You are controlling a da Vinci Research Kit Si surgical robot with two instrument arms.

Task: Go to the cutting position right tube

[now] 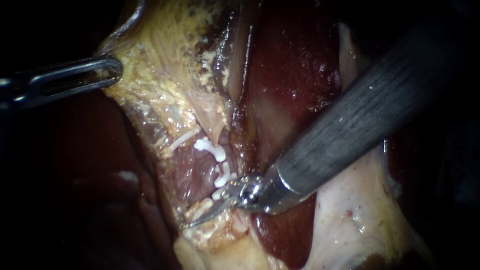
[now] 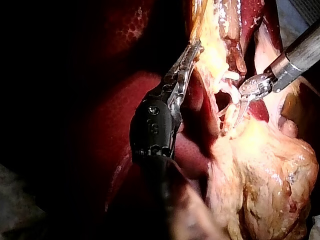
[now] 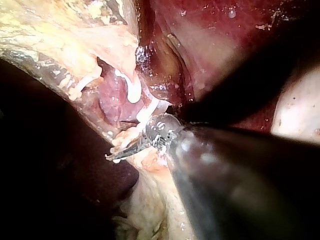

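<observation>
My left instrument (image 1: 102,71) comes in from the left and its long slotted jaws are shut on the yellowish edge of the gallbladder (image 1: 165,60), holding it up; the left wrist view shows the same grip (image 2: 184,62). Below that edge a pinkish tube (image 1: 200,165) crosses, carrying white clips (image 1: 211,148), with another clip (image 1: 223,176) lower on it. My right instrument (image 1: 210,216) enters from the upper right. Its thin curved blades are open around the clipped tube just below the lowest clip, resting on pale fatty tissue. In the right wrist view the blade tip (image 3: 120,152) lies beside the clipped tube (image 3: 117,97).
Dark red liver (image 1: 290,75) fills the background behind the tube and lies to the left (image 1: 75,175). Pale fatty tissue (image 1: 350,220) bulges under the right instrument's thick shaft (image 1: 370,105), which covers much of the right side.
</observation>
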